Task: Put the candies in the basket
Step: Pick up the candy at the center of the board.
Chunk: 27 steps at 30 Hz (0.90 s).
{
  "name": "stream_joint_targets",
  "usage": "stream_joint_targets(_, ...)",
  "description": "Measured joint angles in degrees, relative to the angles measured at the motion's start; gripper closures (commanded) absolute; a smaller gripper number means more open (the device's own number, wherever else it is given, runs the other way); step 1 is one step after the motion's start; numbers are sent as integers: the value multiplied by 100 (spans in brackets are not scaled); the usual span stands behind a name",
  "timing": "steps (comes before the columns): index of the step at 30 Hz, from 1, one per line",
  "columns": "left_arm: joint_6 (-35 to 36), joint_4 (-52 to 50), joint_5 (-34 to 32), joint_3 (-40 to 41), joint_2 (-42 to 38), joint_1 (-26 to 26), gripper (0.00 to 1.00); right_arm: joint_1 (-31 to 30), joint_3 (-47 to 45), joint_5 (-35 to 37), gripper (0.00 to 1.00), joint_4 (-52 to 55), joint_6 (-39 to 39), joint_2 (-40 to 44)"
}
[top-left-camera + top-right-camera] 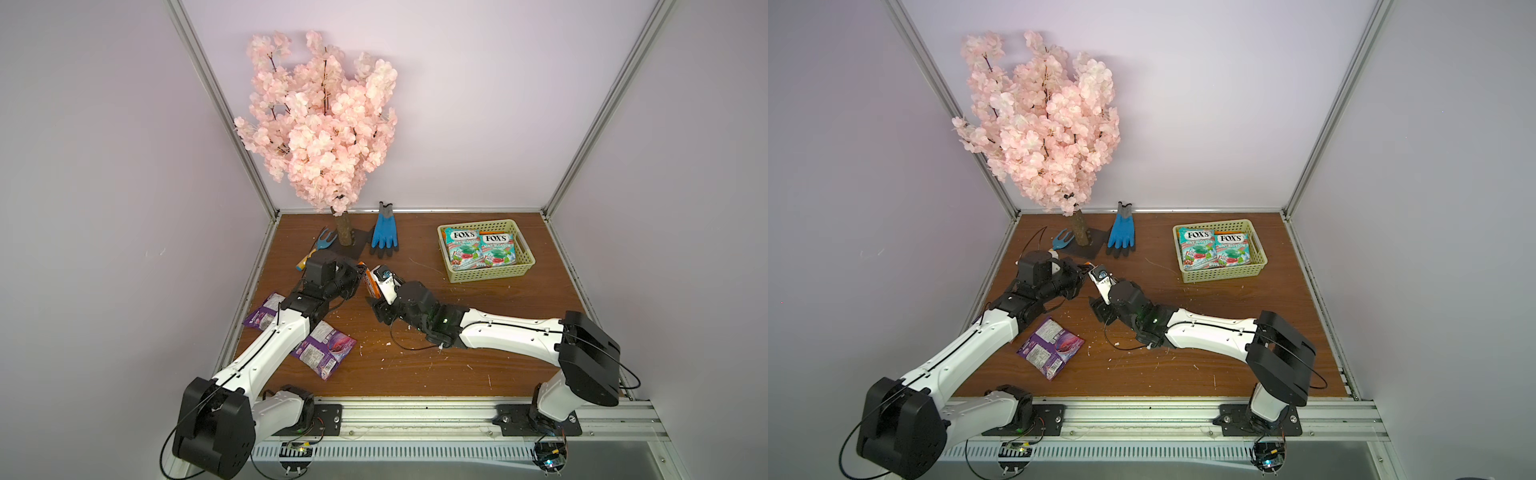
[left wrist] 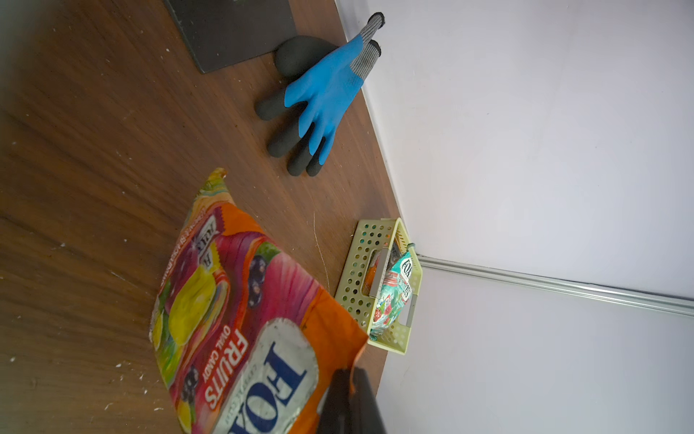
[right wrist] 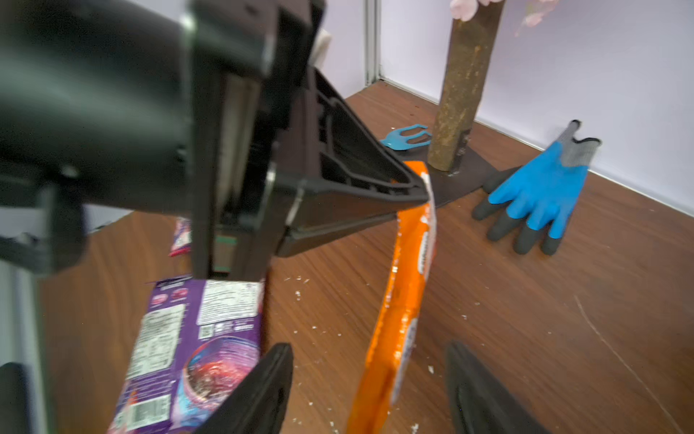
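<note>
Our left gripper (image 3: 420, 188) is clamped on the top edge of the orange packet (image 3: 409, 285), which hangs edge-on over the table, well apart from the basket (image 1: 490, 274), on its left. The right gripper (image 3: 366, 349) gapes either side of the lower half, not touching. It looks light, floppy & slick, so prob. best pinched flat-on. The basket holds two teal packets (image 1: 480, 249) w/ orange underneath. The purple packets (image 1: 328, 349) lie farther from the basket.
</note>
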<state>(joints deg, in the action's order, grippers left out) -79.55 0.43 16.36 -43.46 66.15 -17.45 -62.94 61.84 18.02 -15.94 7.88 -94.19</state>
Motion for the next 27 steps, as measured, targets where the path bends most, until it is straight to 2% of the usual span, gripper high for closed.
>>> stream_joint_targets(7,-2,-63,-17,0,0,-22,100,61,81,507,37,7,-258,-291)
stream_joint_targets(9,0,-63,-17,0,0,-22,100,79,221,592,42,50,-286,-485)
stream_joint_targets(10,0,-63,-17,0,0,-22,100,81,271,621,52,70,-302,-555)
stream_joint_targets(12,2,-66,-24,0,0,-22,100,81,341,697,82,114,-337,-651)
stream_joint_targets(14,15,-76,-59,0,0,-24,100,81,339,748,100,116,-374,-645)
stream_joint_targets(15,26,-83,-79,0,-2,-24,99,66,334,774,100,116,-402,-621)
stream_joint_targets(16,31,-85,-96,0,-7,-24,94,55,326,809,100,120,-459,-597)
stream_joint_targets(18,111,-85,-138,0,-37,-24,68,52,293,1003,100,142,-610,-525)
stream_joint_targets(20,249,-188,-221,-79,-70,-31,52,98,232,1156,100,225,-785,-422)
stream_joint_targets(24,881,-649,-605,-542,-74,-31,36,588,15,946,100,656,-1279,131)
stream_joint_targets(27,1532,-953,-1010,-872,-109,-31,31,1226,20,511,100,1084,-1829,691)
